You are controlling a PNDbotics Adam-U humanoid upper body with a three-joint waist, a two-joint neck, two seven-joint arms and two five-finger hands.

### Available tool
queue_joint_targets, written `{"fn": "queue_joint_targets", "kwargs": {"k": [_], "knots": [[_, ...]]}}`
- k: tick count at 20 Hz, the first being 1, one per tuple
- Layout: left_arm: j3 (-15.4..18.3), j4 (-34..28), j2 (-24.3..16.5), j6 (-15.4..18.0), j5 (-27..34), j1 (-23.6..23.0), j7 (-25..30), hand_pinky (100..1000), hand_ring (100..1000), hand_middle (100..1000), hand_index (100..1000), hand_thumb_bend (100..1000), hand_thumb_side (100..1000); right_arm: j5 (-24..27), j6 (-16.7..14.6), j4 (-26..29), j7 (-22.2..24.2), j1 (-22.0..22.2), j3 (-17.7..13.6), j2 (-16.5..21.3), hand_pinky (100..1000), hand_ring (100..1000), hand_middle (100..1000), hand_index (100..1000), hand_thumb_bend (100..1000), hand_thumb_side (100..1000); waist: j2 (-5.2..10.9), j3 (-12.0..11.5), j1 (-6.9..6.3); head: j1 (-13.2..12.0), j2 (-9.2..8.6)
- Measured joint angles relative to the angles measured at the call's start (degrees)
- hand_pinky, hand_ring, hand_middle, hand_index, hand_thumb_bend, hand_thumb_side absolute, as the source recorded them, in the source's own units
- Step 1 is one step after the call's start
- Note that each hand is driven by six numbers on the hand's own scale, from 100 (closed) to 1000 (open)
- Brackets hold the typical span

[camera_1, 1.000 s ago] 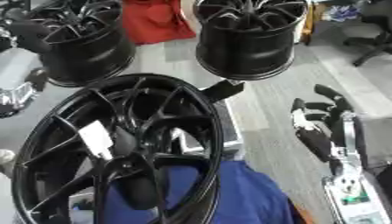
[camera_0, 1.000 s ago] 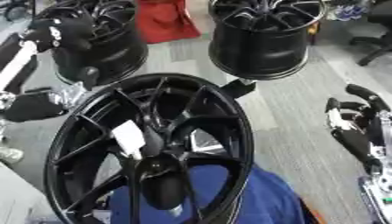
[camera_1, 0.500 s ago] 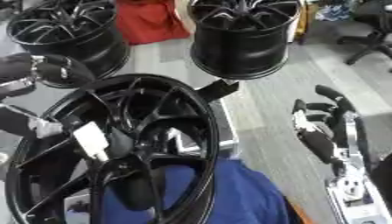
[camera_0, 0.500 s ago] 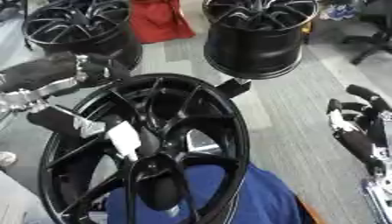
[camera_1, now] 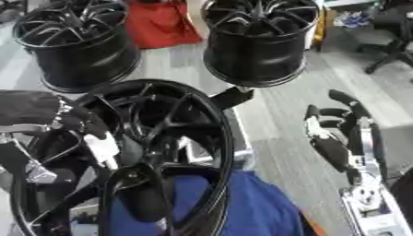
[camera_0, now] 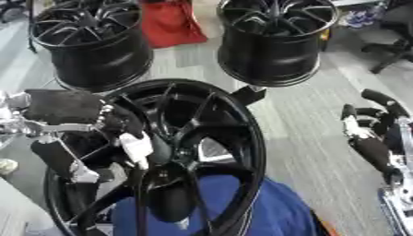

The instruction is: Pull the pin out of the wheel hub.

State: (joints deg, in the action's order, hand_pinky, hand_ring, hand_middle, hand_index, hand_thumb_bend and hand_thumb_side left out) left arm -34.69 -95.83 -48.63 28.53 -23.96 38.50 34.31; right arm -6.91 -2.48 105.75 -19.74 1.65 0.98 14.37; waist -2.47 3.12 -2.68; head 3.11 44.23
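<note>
Reaching in since before, left hand (camera_0: 97,120) at pin (camera_0: 135,148), wheel hub (camera_0: 174,152)

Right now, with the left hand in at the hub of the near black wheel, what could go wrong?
The left hand reaches over the spokes of the near black alloy wheel, so it may snag on withdrawal. The white pin is partly hidden, so I cannot confirm a grasp. The right hand hangs open, not steadying the tilted wheel, which may shift.

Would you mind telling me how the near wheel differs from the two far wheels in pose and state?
The near wheel stands tilted, face toward the camera; the far wheels lie flat on the floor, faces up. The left hand reaches toward the near wheel's centre; nothing touches the far ones. All three are black with spokes.
</note>
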Motion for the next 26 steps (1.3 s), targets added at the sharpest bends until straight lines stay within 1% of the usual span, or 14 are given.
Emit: {"fn": "queue_joint_targets", "kwargs": {"k": [4,7,11,13,18,23,26], "knots": [[3.66,-1.32,1.02,-3.37,2.62,1.19,3.66,718,787,823,908,339,462,0.00,0.08,0.00,-0.11,0.28,-0.27,-0.06,585,684,802,810,235,266,-0.03,-0.06,0.33,0.23,-0.01],[5.88,-3.38,1.78,-6.10,5.48,2.31,6.63,728,790,824,905,339,463,0.00,0.17,-0.01,-0.21,0.41,-0.28,-0.12,585,684,802,810,234,266,-0.03,-0.15,0.31,0.35,-0.01],[6.22,-4.33,2.31,-10.36,10.43,3.97,11.24,725,786,826,906,333,482,0.00,0.17,-0.01,-0.21,0.41,-0.27,-0.16,585,684,802,810,234,266,-0.03,-0.11,0.29,0.36,-0.02],[5.44,-3.96,2.60,-11.50,11.48,4.36,12.39,719,785,827,906,330,486,0.00,0.17,-0.02,-0.21,0.41,-0.27,-0.16,585,684,802,810,234,267,-0.03,0.04,0.28,0.36,-0.03],[3.82,-1.54,4.49,-12.07,10.74,5.06,12.96,733,809,839,908,330,461,0.00,0.17,-0.05,-0.21,0.41,-0.27,-0.17,585,684,802,810,233,267,-0.04,0.13,0.29,0.36,-0.13],[3.75,0.63,6.43,-12.10,7.47,5.44,12.99,739,819,844,910,329,444,0.00,0.17,-0.28,-0.21,0.41,-0.26,-0.47,585,684,802,810,232,268,-0.11,0.36,0.33,0.36,-0.47],[3.03,1.95,7.21,-11.87,5.76,5.44,12.76,727,809,839,908,328,446,0.00,0.18,-0.31,-0.21,0.40,-0.26,-0.48,585,683,802,810,232,267,-0.22,0.45,0.36,0.35,-0.51]]}}
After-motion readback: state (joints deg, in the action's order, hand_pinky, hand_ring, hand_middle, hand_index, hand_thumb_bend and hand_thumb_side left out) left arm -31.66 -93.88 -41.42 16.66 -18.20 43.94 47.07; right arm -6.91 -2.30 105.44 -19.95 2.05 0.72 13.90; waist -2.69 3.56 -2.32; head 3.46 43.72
